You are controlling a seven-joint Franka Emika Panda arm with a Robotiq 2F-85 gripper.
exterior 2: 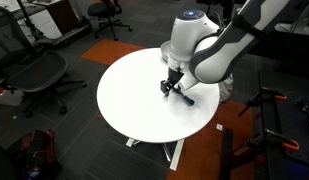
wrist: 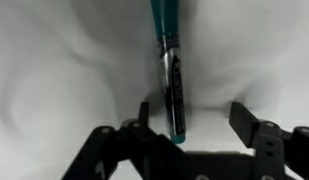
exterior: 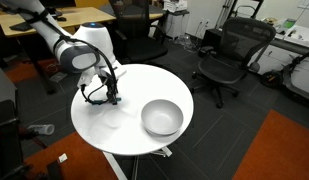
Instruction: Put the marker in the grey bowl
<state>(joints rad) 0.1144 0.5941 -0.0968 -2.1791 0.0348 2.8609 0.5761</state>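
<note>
The marker [wrist: 166,60] is a teal stick with a dark printed barrel. In the wrist view it lies on the white table between my gripper's [wrist: 192,115] two fingers, close to the left finger. The fingers stand apart, touching nothing. In both exterior views my gripper [exterior: 114,97] [exterior 2: 172,88] points down at the tabletop. A thin dark stick [exterior 2: 186,97] by the fingers there may be the marker. The grey bowl [exterior: 162,105] stands upright on the table, about a bowl's width from my gripper. My arm partly hides it in an exterior view.
The round white table [exterior: 119,130] [exterior 2: 134,100] stands on a single leg. Black office chairs [exterior: 226,60] [exterior 2: 34,75] and desks stand around it on dark carpet.
</note>
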